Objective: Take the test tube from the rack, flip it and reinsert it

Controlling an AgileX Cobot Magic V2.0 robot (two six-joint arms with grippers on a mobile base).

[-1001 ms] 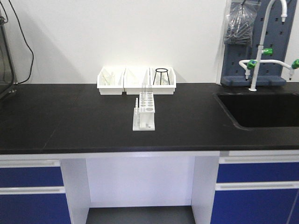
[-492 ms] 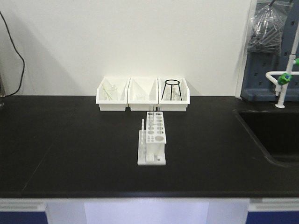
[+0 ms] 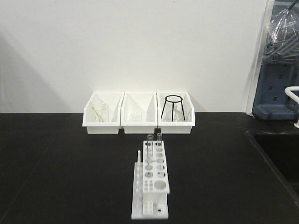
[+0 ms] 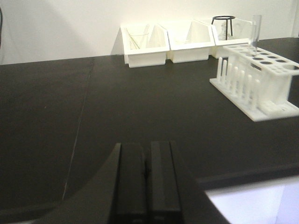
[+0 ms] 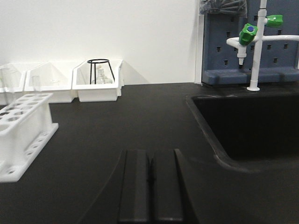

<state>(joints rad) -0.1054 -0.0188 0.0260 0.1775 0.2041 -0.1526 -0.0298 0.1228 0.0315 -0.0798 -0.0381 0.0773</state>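
The white rack (image 3: 152,182) stands on the black counter, with upright pegs along its left side. Two clear test tubes (image 3: 154,141) stand upright in its far holes. In the left wrist view the rack (image 4: 254,79) is at the right with a tube (image 4: 255,31) rising from its far end. In the right wrist view the rack (image 5: 21,128) sits at the left edge. My left gripper (image 4: 146,156) is shut with nothing held, low near the counter's front edge, left of the rack. My right gripper (image 5: 150,163) is likewise shut and empty, right of the rack.
Three white bins (image 3: 138,119) line the back wall; the right one holds a black wire tripod (image 3: 173,108). A sink (image 5: 252,123) is sunk into the counter at the right, with a green-knobbed tap (image 5: 254,37) before a blue pegboard (image 5: 275,51).
The front view has closed in on the counter: the rack and bins appear larger and lower in the frame, and the cabinets below have dropped out of view.
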